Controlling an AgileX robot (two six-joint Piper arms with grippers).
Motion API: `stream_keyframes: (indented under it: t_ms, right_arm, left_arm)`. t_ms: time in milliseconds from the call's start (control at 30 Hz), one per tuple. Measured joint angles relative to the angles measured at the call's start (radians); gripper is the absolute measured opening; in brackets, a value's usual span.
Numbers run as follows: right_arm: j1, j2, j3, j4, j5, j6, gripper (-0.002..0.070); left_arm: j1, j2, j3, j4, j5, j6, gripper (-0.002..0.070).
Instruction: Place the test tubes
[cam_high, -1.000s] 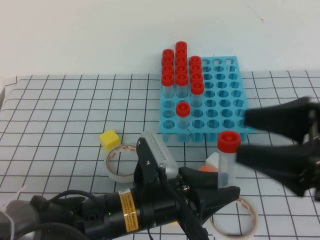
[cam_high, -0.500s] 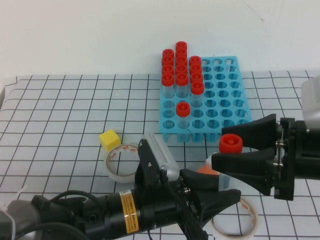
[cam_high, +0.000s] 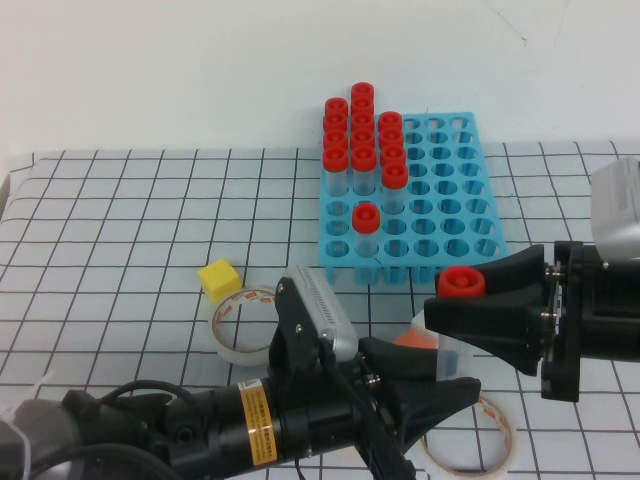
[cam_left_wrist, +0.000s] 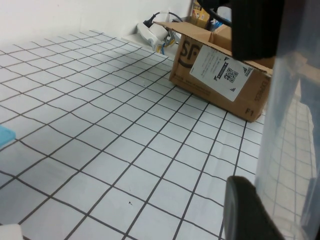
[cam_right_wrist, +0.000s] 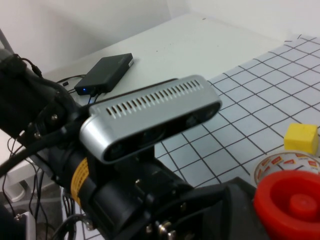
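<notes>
Grid-lined white desk (cam_high: 120, 220) carries everything. Along its near edge the left arm lies almost flat and reaches rightward, with a silver slotted camera housing (cam_high: 315, 310) on its wrist. The left pincer (cam_high: 452, 372) is clamped on the lower end of a clear plastic test tube with a red cap (cam_high: 462, 284). The tube stands upright above the desk, on the robot's side of the rack. In the left wrist view its glassy wall sits against a matte dark finger (cam_left_wrist: 250, 210).

Beyond the left arm lie a small yellow cube (cam_high: 219, 279) and, just beside it, a roll of clear tape (cam_high: 240, 325). Further back stands a blue plastic rack (cam_high: 440, 200) of round wells, its left columns filled with red-capped tubes (cam_high: 362, 140). A second tape roll (cam_high: 490, 440) lies flat near the front edge.

The right arm comes in level from the right, its fingers pointing left. The right pincer (cam_high: 445, 305) is narrowed onto the same tube's red cap, one black tapered finger on each side.
</notes>
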Motion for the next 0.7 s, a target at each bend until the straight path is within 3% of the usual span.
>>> stream_keyframes:
  t_ms: [200, 367, 500, 600, 700]
  right_arm:
    - [0.000, 0.000, 0.000, -0.001, 0.000, -0.004, 0.0276]
    - [0.000, 0.000, -0.005, -0.001, -0.008, -0.012, 0.0275]
    - [0.000, -0.002, -0.025, -0.001, -0.033, -0.026, 0.0275]
    - [0.000, -0.034, -0.038, -0.004, -0.121, -0.038, 0.0275]
    - [0.000, -0.087, -0.042, -0.004, -0.238, -0.024, 0.0275]
  left_arm:
    - [0.002, 0.000, 0.000, 0.000, 0.000, 0.021, 0.0221]
    - [0.006, 0.000, 0.000, 0.011, 0.000, 0.086, 0.0384]
    - [0.049, -0.003, 0.000, 0.065, -0.006, 0.084, 0.0450]
    - [0.126, -0.037, 0.000, 0.173, -0.006, 0.047, 0.0456]
    - [0.240, -0.103, 0.000, 0.310, -0.006, -0.018, 0.0365]
